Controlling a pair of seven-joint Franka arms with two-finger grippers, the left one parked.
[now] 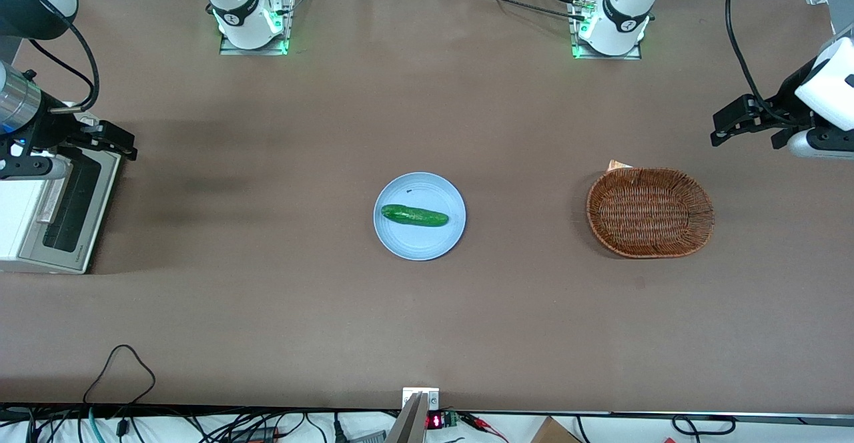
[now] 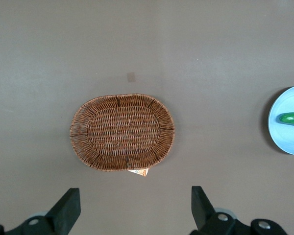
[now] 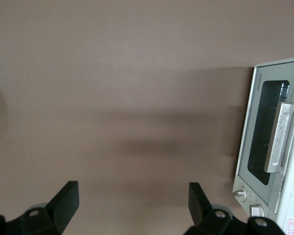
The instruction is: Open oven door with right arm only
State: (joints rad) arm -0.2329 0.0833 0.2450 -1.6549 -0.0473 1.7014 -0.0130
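Observation:
The small white toaster oven (image 1: pixel 20 213) stands at the working arm's end of the table, its front turned toward the table's middle. Its oven door (image 1: pixel 73 204), silver-framed with dark glass and a bar handle (image 1: pixel 51 196), lies flush against the oven, shut. In the right wrist view the oven door (image 3: pixel 264 132), its handle (image 3: pixel 280 138) and a knob (image 3: pixel 240 193) all show. The right arm's gripper (image 1: pixel 119 140) hangs open above the table beside the oven's upper edge, farther from the front camera than the door's middle. Nothing sits between the fingers (image 3: pixel 63 200), and the gripper (image 3: pixel 132 200) touches nothing.
A light blue plate (image 1: pixel 400 239) holding a cucumber (image 1: pixel 414 215) sits mid-table. A brown wicker basket (image 1: pixel 650 212) lies toward the parked arm's end. A black cable loop (image 1: pixel 120 366) rests near the table's front edge.

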